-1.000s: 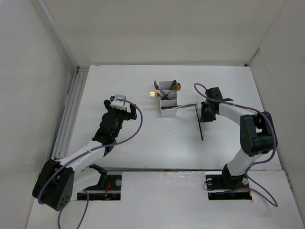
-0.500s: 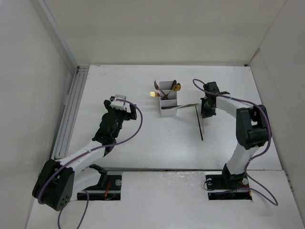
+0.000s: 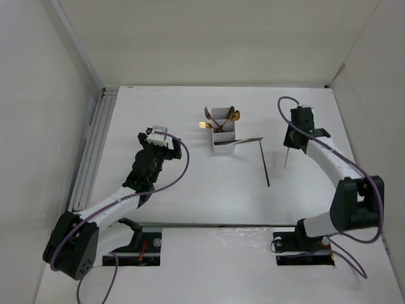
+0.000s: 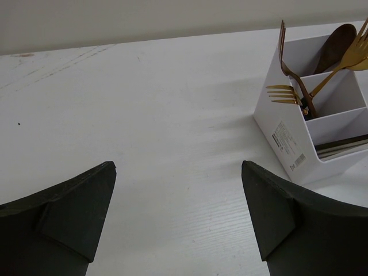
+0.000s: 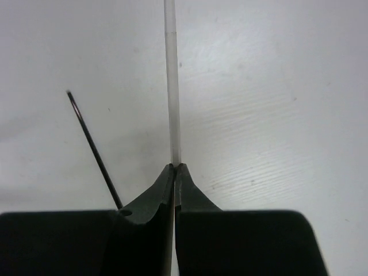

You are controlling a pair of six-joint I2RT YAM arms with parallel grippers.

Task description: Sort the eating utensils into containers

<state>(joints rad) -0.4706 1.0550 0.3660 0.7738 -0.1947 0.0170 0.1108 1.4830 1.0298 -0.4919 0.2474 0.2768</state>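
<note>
small printed label on white box, print too small to read

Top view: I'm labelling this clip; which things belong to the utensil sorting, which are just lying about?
Job: white divided box, gold forks and spoons, dark chopstick, pale chopstick in right gripper.
Lying about: purple cables, metal rail.

white box: gold forks upright | dark chopstick: flat | pale chopstick: gripped
</note>
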